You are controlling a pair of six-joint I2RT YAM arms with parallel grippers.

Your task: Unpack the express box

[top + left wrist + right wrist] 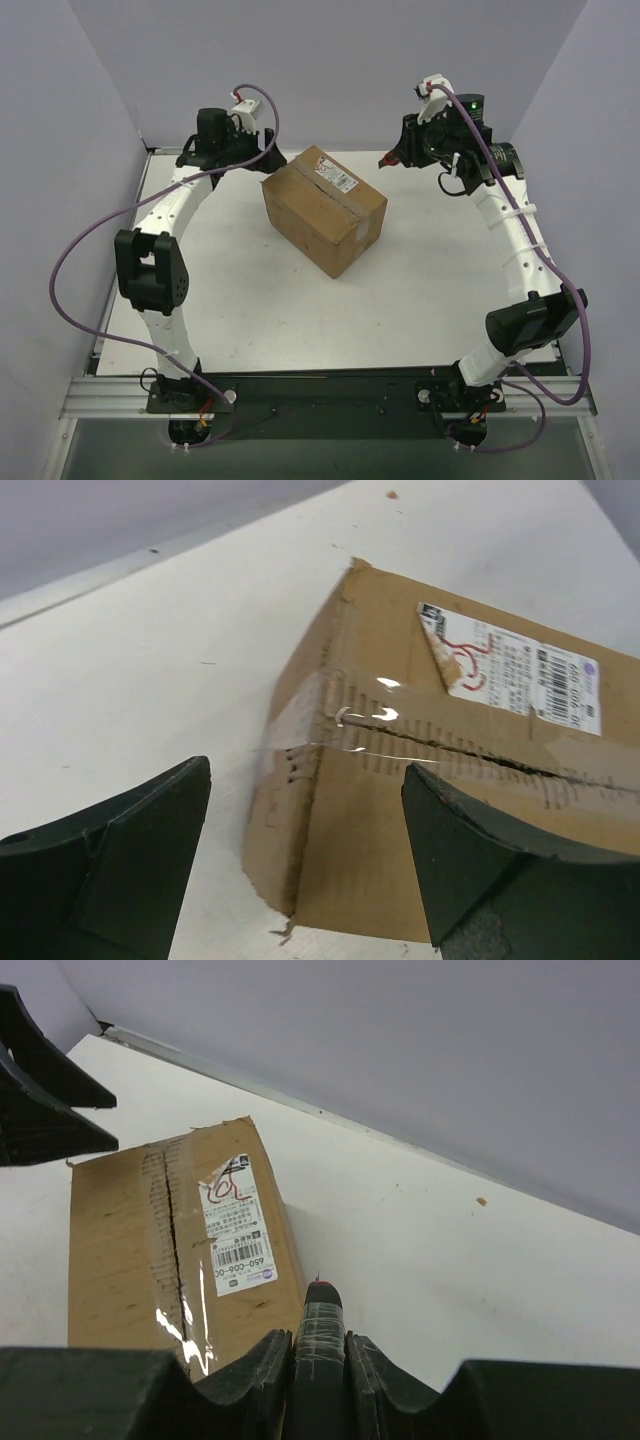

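Left gripper (305, 815): jaws spread wide, gripping nothing.
Right gripper (320, 1360): jaws closed on a slim tool (322, 1318) with a red tip, which points forward out of them.
Box (325, 208): on the table (250, 300), flaps closed; one corner sits just ahead of the left jaws; ahead and to the left of the right jaws, not touching them.
Label (515, 670): white, on the box top, beyond the left jaws.
Taped seam (440, 745): a dark slit runs along it.

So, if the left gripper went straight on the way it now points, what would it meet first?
The express box. Its near end lies directly ahead between the fingers of the open left gripper, so contact would probably come at the clear tape over the top seam, though depth is hard to judge.
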